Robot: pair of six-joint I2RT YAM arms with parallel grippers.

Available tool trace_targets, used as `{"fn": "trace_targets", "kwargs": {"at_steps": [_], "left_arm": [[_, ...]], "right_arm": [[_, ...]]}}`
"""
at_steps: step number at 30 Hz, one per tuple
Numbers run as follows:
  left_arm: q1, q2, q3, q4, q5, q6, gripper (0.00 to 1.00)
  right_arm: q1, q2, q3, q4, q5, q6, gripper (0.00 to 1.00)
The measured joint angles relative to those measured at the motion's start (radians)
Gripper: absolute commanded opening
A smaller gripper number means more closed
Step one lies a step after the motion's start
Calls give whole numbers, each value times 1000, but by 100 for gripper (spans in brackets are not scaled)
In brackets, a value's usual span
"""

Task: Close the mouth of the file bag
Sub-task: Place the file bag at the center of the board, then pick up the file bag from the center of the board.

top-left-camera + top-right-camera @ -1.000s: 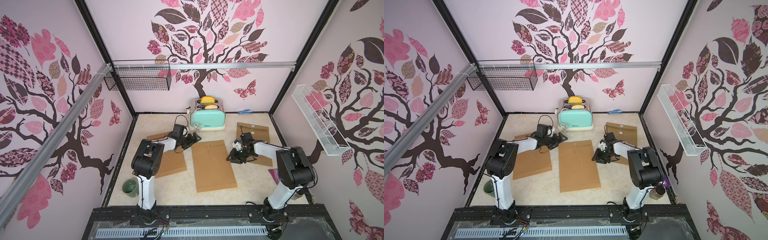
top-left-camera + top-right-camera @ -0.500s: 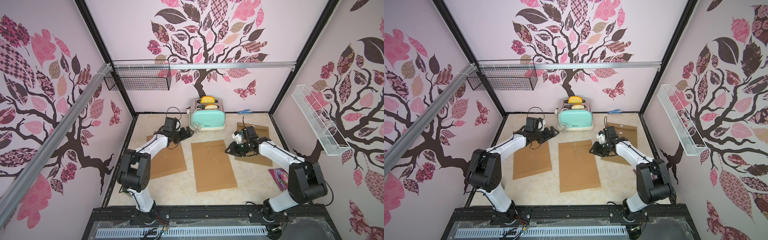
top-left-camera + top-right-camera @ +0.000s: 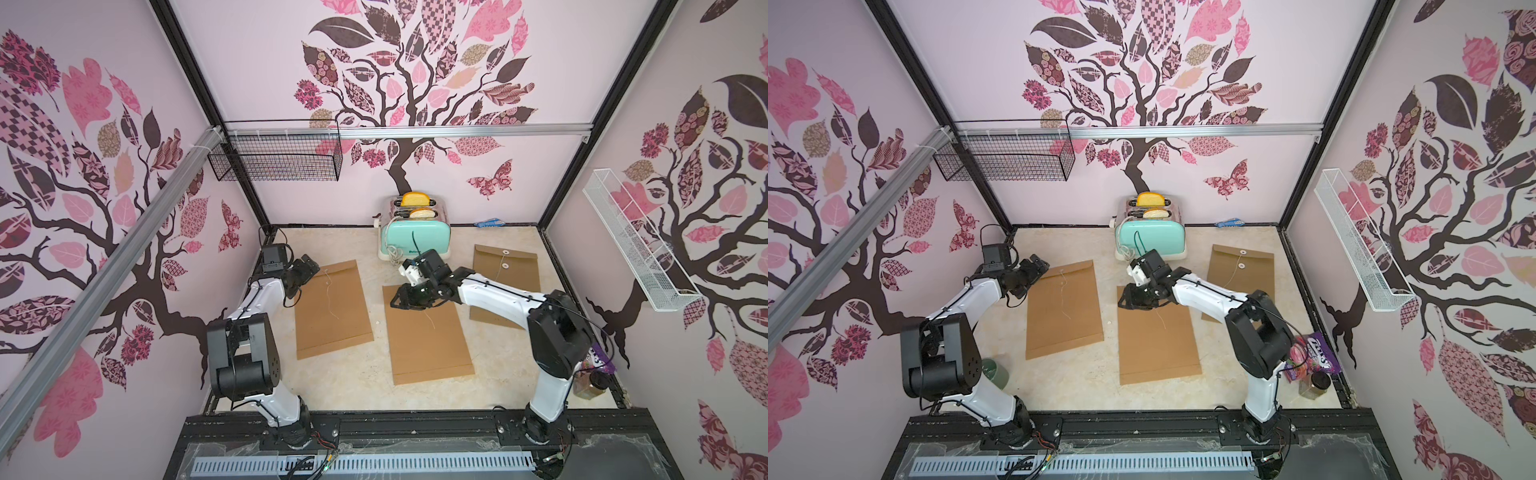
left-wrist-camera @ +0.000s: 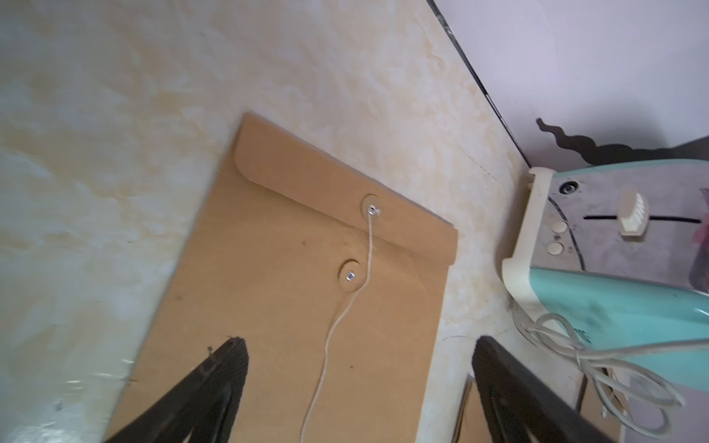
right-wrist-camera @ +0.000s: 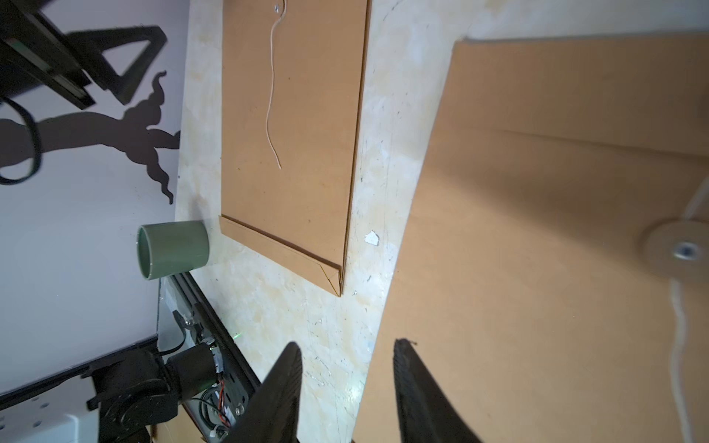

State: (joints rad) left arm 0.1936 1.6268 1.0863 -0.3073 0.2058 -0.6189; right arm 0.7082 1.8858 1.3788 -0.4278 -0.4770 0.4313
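Three brown file bags lie flat on the table. On the left file bag (image 3: 332, 309) (image 4: 291, 291) the flap is folded down, and its string (image 4: 345, 307) runs loose from the flap disc past the lower disc. My left gripper (image 3: 309, 268) (image 4: 360, 349) hovers wide open over that bag's far left corner, holding nothing. At the far end of the middle file bag (image 3: 428, 332) (image 5: 537, 268), my right gripper (image 3: 398, 300) (image 5: 347, 349) stands open across the bag's left edge, one finger over bare table. The right file bag (image 3: 505, 282) lies partly under the right arm.
A mint toaster (image 3: 415, 237) with its cord stands at the back, close behind the right wrist. A green cup (image 3: 994, 374) sits near the left arm's base. A purple candy bag (image 3: 1312, 361) and a jar (image 3: 1316, 384) stand at the front right. Wire racks hang on the walls.
My left gripper has pulled back leftward to the left bag's far corner. My right gripper has swung left from beside the right bag to the middle bag's far end, and its jaws have widened slightly.
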Motion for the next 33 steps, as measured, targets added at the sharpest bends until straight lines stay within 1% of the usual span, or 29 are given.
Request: {"fn": "trace_targets", "kwargs": {"at_steps": [2,6,10,12,14,15,18,21,26,33], "left_arm": [[16,4,-1,-1,-27,4,95],[72,6,-40,48,-37,-10,95],[114,49,-33,50,-51,-10,93],[113,102,-2,50,-43,-6,89],[110,140,5,63,-34,-7,88],[109,157,5,64,-24,-9,85],[109,190,5,63,-3,-10,85],[109,198,5,62,7,-10,83],[109,198,2,89,26,-14,82],[107,198,-56,153,55,-26,81]], "right_arm": [[33,57,37,1,6,3,42],[82,135,91,12,6,8,42],[90,198,135,13,-6,15,43],[90,230,153,16,-14,17,43],[90,255,161,19,-21,21,43],[90,266,164,19,-25,23,43],[92,297,175,21,-40,25,43],[94,315,186,27,-62,26,43],[103,351,232,31,-91,33,43],[109,366,234,77,-136,71,40]]}}
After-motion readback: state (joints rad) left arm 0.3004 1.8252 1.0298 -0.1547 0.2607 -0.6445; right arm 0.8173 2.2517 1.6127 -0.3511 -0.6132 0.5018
